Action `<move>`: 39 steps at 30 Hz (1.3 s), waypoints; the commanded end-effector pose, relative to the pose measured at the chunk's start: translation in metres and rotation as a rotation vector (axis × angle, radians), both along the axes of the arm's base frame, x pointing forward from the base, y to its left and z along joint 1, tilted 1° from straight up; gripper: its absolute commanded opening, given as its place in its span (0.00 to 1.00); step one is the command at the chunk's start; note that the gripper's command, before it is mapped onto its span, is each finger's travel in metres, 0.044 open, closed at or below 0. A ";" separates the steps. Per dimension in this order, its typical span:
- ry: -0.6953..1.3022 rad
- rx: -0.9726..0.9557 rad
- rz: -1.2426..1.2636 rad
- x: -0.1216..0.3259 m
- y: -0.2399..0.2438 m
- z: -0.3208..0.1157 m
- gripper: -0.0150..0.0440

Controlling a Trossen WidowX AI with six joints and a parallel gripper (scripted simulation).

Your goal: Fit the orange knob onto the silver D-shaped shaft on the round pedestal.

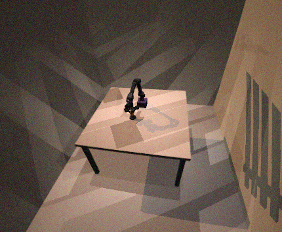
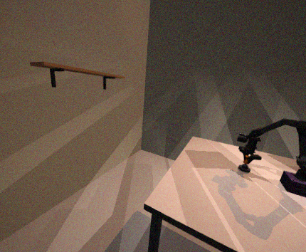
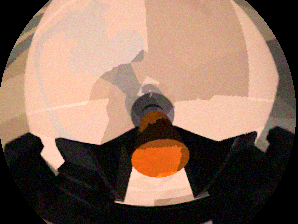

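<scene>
My gripper [image 1: 132,112] [image 2: 247,156] [image 3: 156,129] is shut on the orange knob [image 2: 246,159] [image 3: 160,159], one black finger on each side of it. The knob's round orange top faces the wrist camera, and its body narrows away toward the pedestal. The dark round pedestal [image 1: 132,117] [image 2: 244,169] [image 3: 137,110] stands on the table under the knob. In the wrist view the knob's far end overlaps the pedestal's middle. The silver shaft cannot be made out, and the knob's hole is hidden. Whether the knob touches the shaft or how the flats line up cannot be told.
The arm's purple base [image 1: 142,102] [image 2: 299,185] stands on the wooden table [image 1: 166,144] [image 2: 184,203]. The arm arches from it to the pedestal. Shadows of the arm and patches of light cross the tabletop. A wall shelf [image 2: 77,69] is far off to the left in the exterior view.
</scene>
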State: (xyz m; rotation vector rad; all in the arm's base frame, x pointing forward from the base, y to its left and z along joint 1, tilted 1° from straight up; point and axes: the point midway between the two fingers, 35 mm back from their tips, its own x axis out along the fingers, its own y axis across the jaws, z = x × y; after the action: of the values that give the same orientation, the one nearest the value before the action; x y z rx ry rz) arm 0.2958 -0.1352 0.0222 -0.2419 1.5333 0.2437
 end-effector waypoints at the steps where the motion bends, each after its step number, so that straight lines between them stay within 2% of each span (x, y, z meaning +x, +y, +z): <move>1: 0.002 0.009 -0.597 0.001 0.000 0.003 0.25; 7: 0.002 0.019 -1.001 0.002 0.002 0.004 0.25; 10: 0.003 0.021 -1.095 0.003 0.004 0.003 0.25; 39: 0.003 0.021 -1.100 0.001 0.000 -0.002 0.25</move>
State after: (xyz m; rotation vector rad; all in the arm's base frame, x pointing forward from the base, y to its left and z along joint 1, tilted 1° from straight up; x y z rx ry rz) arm 0.2968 -0.1342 0.0213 0.6292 1.4612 -0.6070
